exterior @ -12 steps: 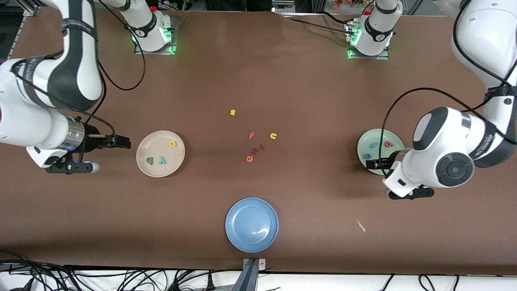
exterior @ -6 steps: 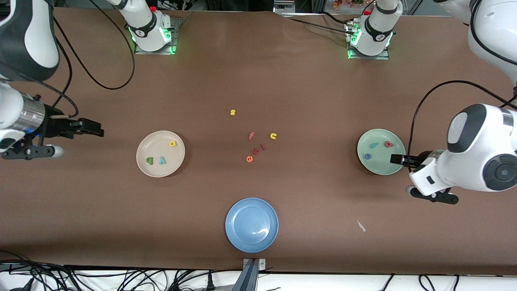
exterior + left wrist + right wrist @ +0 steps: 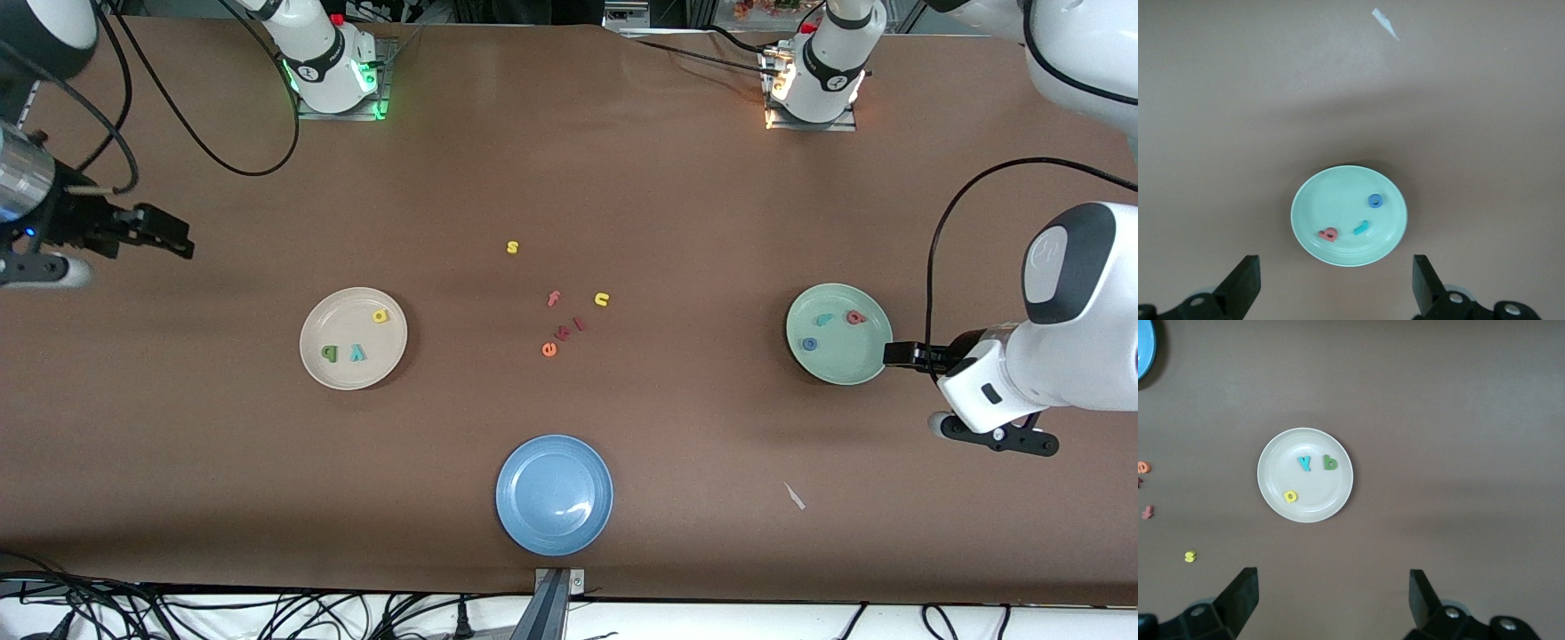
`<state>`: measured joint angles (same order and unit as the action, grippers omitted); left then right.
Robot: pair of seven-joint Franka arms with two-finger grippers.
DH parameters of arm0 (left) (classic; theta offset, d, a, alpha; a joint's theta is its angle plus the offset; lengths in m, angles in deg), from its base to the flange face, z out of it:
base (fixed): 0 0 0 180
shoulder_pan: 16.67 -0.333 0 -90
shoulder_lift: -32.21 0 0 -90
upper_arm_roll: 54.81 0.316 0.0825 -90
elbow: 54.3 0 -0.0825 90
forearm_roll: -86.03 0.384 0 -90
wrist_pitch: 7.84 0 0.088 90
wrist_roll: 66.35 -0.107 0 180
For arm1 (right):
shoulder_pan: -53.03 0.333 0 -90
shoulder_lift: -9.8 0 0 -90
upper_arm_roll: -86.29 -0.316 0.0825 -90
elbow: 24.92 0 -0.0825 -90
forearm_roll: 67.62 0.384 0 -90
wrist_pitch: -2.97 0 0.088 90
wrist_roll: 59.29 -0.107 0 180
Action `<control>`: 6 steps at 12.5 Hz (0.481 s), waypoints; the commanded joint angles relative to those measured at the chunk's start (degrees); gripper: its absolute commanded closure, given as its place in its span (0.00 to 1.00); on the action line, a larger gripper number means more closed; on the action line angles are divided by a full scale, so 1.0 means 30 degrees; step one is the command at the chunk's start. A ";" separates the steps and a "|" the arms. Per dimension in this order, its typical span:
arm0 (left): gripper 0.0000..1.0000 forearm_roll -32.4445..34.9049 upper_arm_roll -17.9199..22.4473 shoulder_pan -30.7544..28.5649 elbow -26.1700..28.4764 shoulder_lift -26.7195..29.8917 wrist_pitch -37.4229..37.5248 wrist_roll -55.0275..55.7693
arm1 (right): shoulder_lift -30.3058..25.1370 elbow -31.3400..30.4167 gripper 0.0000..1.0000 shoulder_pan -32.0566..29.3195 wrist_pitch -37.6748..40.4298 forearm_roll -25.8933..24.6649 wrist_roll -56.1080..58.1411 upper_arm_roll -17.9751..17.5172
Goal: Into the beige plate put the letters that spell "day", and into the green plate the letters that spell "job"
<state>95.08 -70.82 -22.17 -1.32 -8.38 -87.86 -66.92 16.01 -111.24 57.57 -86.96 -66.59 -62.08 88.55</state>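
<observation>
Both tools, left tool (image 3: 896,353) beside the green plate (image 3: 867,360) holding j, o, b and right tool (image 3: 169,238) near the beige plate (image 3: 313,356) holding d, a, y, gape empty, so sorting looks finished; only retreat remains

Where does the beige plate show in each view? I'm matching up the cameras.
Front view: beige plate toward the right arm's end, farther than the blue plate.
Left wrist view: not in it.
Right wrist view: centre.
Shared landmark: its yellow "a".
</observation>
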 commanded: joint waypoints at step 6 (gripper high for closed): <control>0.07 -0.2871 0.3025 0.0749 0.7589 0.5207 -0.5841 -0.0311 | -0.1191 -0.0582 0.00 -0.0223 0.0797 -0.0081 -0.0447 -0.0344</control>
<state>87.29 -62.35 -19.33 11.78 2.02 -101.31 -66.92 13.61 -112.03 57.44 -85.14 -66.59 -62.61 88.49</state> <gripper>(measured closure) 0.026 0.000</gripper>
